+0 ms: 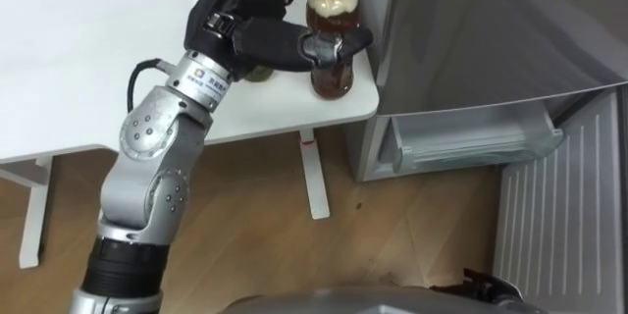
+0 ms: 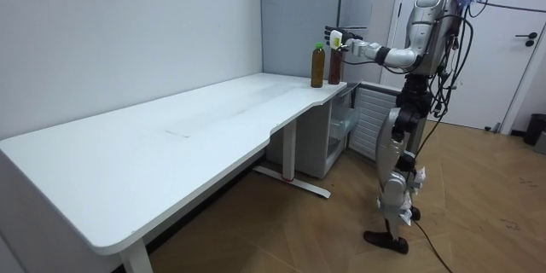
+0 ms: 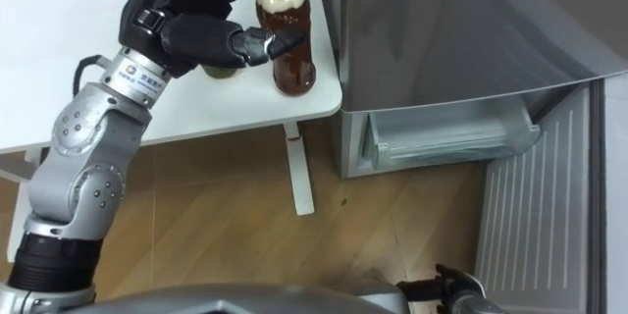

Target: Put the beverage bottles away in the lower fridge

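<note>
The clear plastic bottle of brown tea [image 1: 332, 77], topped with a yellow cap, stands upright on the near right corner of the table. It sits in the upper middle of the left eye view, with the fridge just to its right.

The upper left of that frame is taken by the long white rectangular table top [image 1: 78, 49]. Two white table legs stand on the wooden plank floor [image 1: 245, 206]. From the lower left corner the robot's silver left arm rises diagonally toward the upper middle and ends in the black left hand [image 1: 257, 37]. Its thumb [image 1: 324, 47] stretches across the view of the bottle of brown tea, nearer the camera, and does not touch it. The other fingers point toward the top edge left of the bottle, and the hand is open, not round the bottle, whose base rests on the table. Just left of it, mostly hidden under the hand, stands a second one. The room view shows it whole as a tall bottle with a green cap [image 2: 317, 66] and an olive drink inside, just beside the tea.

Right of the table corner, the tall grey metal fridge [image 1: 471, 29] takes the upper right. Its lower compartment is open and shows a pale translucent bin [image 1: 471, 142]. The ribbed grey lower door [image 1: 559, 226] is swung out at the lower right.

At the bottom edge of the right eye view, right of the middle, the right hand [image 3: 442, 283] is a dark shape, and I cannot tell how it is set.

In the room view the robot stands upright at the right of the frame, by the table's far end and the fridge, with its left arm held out level.
</note>
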`<state>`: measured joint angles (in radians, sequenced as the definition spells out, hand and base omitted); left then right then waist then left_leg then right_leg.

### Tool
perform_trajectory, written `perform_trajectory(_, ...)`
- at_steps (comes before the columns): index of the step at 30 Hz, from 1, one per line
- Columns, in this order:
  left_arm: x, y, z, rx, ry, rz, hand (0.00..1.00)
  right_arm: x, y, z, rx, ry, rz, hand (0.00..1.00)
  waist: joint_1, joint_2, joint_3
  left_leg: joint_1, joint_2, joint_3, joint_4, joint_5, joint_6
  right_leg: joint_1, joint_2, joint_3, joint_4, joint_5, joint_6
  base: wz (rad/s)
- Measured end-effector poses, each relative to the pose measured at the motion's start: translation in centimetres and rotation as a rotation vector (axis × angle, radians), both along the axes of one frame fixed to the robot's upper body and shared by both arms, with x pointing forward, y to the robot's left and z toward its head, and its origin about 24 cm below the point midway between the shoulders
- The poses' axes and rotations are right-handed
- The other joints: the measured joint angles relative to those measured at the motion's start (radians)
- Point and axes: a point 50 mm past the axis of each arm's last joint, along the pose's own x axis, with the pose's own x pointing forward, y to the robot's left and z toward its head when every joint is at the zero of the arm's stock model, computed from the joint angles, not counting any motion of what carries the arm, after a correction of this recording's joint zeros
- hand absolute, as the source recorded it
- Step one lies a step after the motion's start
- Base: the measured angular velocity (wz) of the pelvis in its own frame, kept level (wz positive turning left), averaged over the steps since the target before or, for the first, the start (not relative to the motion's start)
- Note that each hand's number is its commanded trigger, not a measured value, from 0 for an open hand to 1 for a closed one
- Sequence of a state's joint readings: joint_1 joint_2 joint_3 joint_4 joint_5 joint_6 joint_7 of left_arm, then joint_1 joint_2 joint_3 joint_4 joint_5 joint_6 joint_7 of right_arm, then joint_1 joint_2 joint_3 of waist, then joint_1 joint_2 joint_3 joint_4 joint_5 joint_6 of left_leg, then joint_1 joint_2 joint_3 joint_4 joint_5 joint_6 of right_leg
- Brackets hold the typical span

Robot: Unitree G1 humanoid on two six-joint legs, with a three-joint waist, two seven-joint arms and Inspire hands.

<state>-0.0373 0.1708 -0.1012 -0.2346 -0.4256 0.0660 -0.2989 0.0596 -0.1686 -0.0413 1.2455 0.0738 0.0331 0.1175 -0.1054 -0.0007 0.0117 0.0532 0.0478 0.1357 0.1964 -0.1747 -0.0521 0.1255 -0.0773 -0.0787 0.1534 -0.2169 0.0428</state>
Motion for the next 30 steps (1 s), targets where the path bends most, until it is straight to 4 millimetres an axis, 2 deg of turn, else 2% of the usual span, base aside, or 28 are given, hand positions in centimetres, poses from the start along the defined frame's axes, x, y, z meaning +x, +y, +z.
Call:
perform_trajectory(12,0.2,0.3,-0.4,0.107,0.002,0.100,0.00,0.1,0.0,0.0,-0.005,0.006,0.023,0.00,0.001,0.001,-0.0009,0.006,0.001,0.000,-0.009,0.000,0.000,-0.003,0.000,-0.005,0.012,0.001,0.000,0.00)
perform_trajectory(17,0.3,0.2,-1.3,0.115,0.041,0.094,0.00,0.0,0.0,0.0,-0.005,0.008,0.025,0.00,0.000,0.001,-0.0020,0.008,0.001,0.001,-0.007,0.000,0.000,-0.003,0.000,-0.004,0.016,0.001,0.000,0.00)
perform_trajectory(22,0.3,-0.7,-2.8,0.130,0.106,0.052,0.00,0.0,0.0,0.0,-0.009,0.010,0.033,0.00,-0.002,0.001,-0.0022,0.011,0.001,0.001,-0.006,0.000,0.000,0.002,0.000,-0.003,0.015,0.001,0.000,0.00)
perform_trajectory(30,0.2,-0.9,-2.9,0.134,0.108,0.021,0.00,0.1,0.0,0.0,-0.009,0.005,0.040,0.00,-0.008,0.001,-0.0023,0.012,0.001,0.002,-0.007,0.000,0.000,0.002,0.000,-0.001,0.013,0.001,0.000,0.00)
